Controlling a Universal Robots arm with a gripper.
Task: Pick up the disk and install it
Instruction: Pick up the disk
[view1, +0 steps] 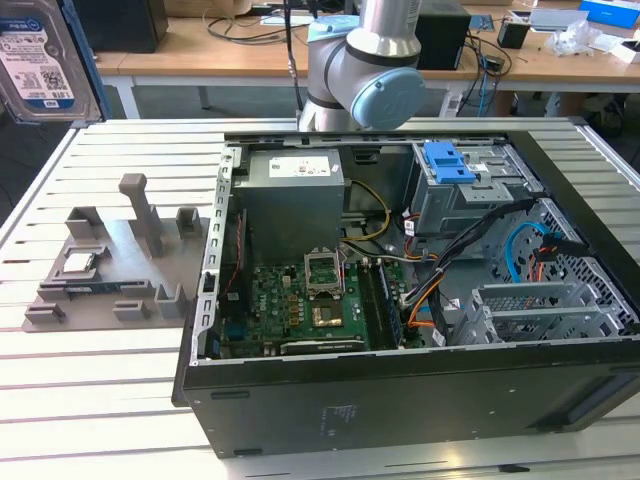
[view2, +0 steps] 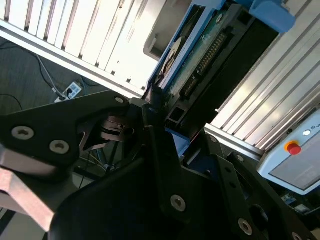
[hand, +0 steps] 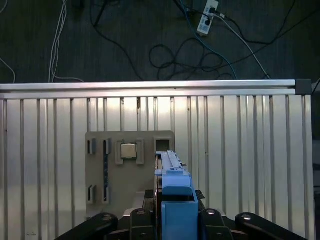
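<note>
Spreading beneath the pincer, the slatted metal desk carries everything, and past its far rail the first wrist view shows dark floor strewn with cables. Next in bulk is the black computer case, lying open on its side well apart from the pincer, toward the exterior view's right, with a blue plastic bracket seated on the drive cage inside it. The grey arm rises behind the case. A grey holder tray lies on the desk under the pincer and slightly to one side of it. The disk is up in the air above that tray, clear of desk and case alike. In the first wrist view it is seen edge-on, its blue carrier frame standing out from between the black links. In the second wrist view its green circuit board faces the camera, and in the exterior view its labelled face shows at the upper left edge. The pincer is closed onto the disk from both sides, narrowed to the drive's thickness, though the contact pads themselves seem to be hidden behind the frame. Smallest, a square silver processor chip sits in a tray pocket just beside the disk's line, below the pincer.
</note>
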